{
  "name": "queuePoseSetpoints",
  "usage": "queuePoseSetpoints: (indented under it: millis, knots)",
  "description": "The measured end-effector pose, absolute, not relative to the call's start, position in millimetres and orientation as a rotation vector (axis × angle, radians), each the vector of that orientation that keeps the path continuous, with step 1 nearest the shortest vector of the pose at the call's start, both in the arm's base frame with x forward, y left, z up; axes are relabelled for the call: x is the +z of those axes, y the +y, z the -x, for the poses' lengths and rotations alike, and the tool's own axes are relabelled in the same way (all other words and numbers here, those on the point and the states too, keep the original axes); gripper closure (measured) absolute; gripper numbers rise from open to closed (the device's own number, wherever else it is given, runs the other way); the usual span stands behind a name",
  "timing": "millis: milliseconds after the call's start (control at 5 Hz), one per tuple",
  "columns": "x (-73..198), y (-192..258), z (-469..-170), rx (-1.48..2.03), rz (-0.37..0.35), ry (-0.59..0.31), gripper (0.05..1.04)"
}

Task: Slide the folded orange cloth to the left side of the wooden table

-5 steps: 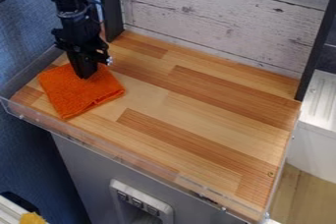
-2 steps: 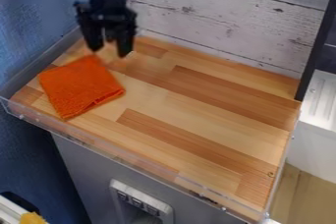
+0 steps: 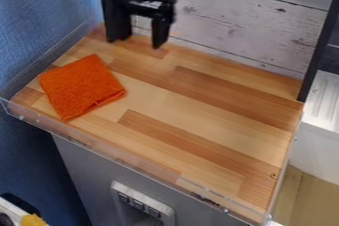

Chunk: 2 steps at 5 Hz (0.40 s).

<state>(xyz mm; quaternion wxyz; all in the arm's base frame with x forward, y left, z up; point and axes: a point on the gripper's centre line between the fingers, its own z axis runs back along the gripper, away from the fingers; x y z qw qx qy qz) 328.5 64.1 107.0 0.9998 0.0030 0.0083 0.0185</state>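
Observation:
My black gripper (image 3: 138,43) hangs near the back left of the wooden work surface, in front of the whitewashed plank wall. Its two fingers stand wide apart with nothing between them. An orange cloth (image 3: 81,86), folded into a rough square, lies flat at the left of the surface, lower in the view than the gripper and apart from it.
The wooden top (image 3: 205,121) has a low clear rim (image 3: 119,154) along its front edge. Behind it rises the plank wall (image 3: 238,27), with a dark post (image 3: 321,46) at the right. A white unit (image 3: 319,145) stands farther right.
The gripper was down on the cloth, then rose off it, opened, and moved right toward the back wall. The cloth stayed on the surface in the same spot.

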Motion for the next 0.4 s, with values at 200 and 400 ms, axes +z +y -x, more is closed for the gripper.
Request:
queuePoseSetpoints:
  millis: [200,400]
  knots:
    - [116.3,40.7,-330.5,0.027,-0.022,0.001,0.085]
    - [123.8,24.9,-332.2,0.019,-0.026,-0.023,0.085]
